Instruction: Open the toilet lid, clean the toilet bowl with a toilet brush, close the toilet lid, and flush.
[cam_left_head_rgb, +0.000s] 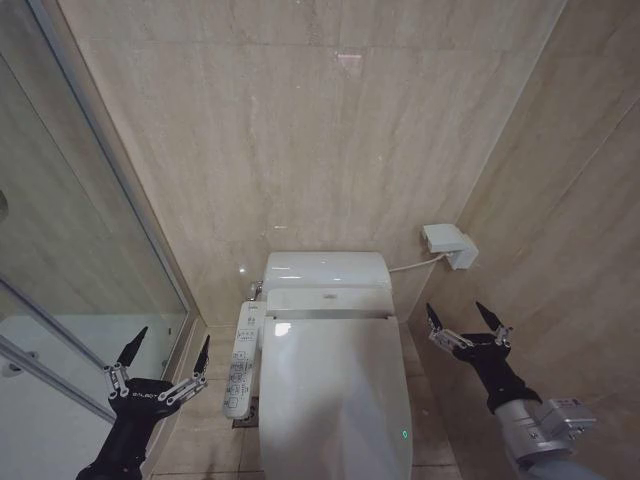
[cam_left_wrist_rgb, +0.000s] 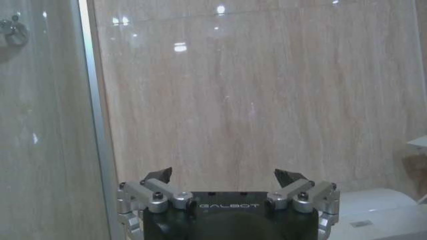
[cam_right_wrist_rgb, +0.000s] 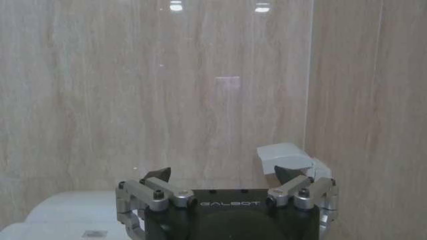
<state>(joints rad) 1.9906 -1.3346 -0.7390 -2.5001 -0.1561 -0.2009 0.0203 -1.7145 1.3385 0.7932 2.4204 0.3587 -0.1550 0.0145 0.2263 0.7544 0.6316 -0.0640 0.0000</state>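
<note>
While the toilet lid (cam_left_head_rgb: 335, 385) lies shut, both spread grippers, left gripper (cam_left_head_rgb: 168, 352) and right gripper (cam_left_head_rgb: 463, 318), are held beside it; its front rim is best hooked.

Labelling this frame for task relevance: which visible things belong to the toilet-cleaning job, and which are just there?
Job:
- toilet lid, closed
- left end effector, open
- right end effector, open

Just there:
- bidet control panel
- wall box
- glass shower partition

The shut toilet lid (cam_left_head_rgb: 335, 395) hides the toilet bowl, its front cut by the head view's edge.
</note>
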